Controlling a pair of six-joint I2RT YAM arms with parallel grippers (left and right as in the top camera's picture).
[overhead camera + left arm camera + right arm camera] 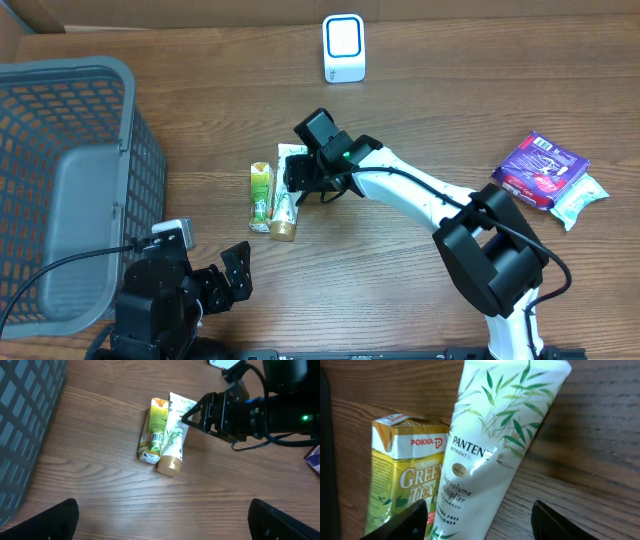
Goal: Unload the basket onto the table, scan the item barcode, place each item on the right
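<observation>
The carton (407, 485) carries a red "POKKA" badge above "GREEN TEA" in large letters. The tube (490, 460) reads "PANTENE", then "NUTRIENT BL…" lost in glare, a round "PRO-V" seal, "volume multiplier", "with bamboo", and "FREE" lower down, partly hidden.

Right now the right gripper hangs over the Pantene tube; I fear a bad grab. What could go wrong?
1. The Pokka carton lies against the Pantene tube, and one finger of the right gripper sits over the carton's edge: closing may pinch or shove both.
2. No barcode shows on the tube's upper face, so it may need turning at the scanner.
</observation>
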